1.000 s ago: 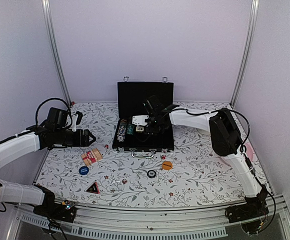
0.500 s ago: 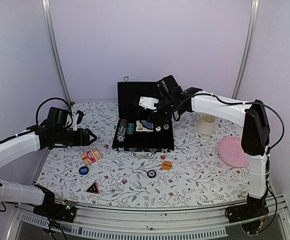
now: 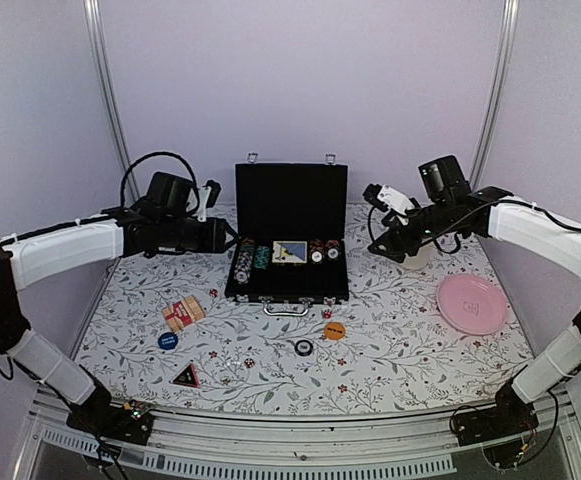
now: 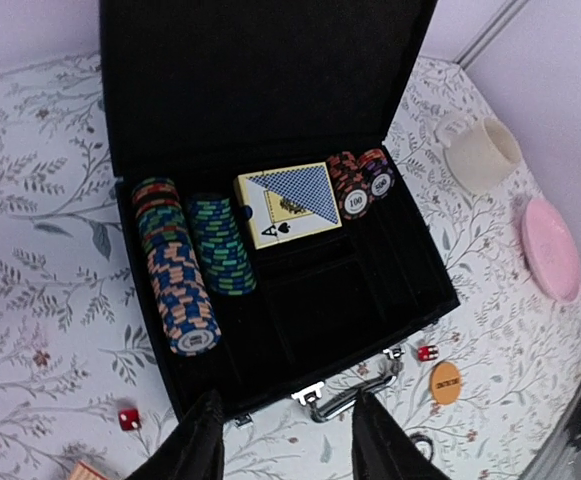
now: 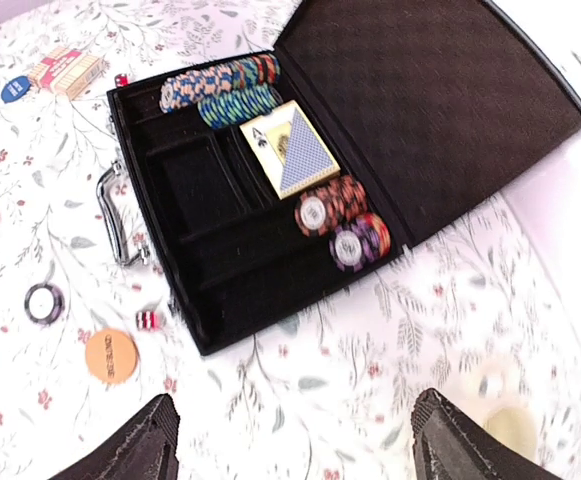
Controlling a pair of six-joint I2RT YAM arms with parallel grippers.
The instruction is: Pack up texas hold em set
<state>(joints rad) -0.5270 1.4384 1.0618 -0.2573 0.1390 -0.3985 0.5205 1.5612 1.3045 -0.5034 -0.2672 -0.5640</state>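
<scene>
The black briefcase [image 3: 288, 285] lies open at the table's middle, lid upright. It holds rows of striped chips [image 4: 175, 280], a blue-backed card deck [image 4: 288, 203] and more chips [image 4: 360, 185]. On the table lie a tan card deck [image 3: 183, 312], a blue button [image 3: 168, 340], a triangle token [image 3: 185, 376], an orange button [image 3: 336, 330], a ring-shaped button [image 3: 303, 347] and red dice [image 3: 327, 313]. My left gripper [image 3: 228, 237] hovers at the case's left, open and empty [image 4: 288, 400]. My right gripper [image 3: 382, 215] is right of the case, open and empty [image 5: 295, 400].
A cream mug [image 3: 413, 250] stands right of the case, partly behind my right gripper. A pink plate [image 3: 472, 303] lies at the right. A second red die [image 3: 213, 294] lies left of the case. Walls close in the back and sides.
My right gripper has pulled out of the case and swung right, leaving the blue-backed deck in it. My left arm has risen and moved right to the case's left side.
</scene>
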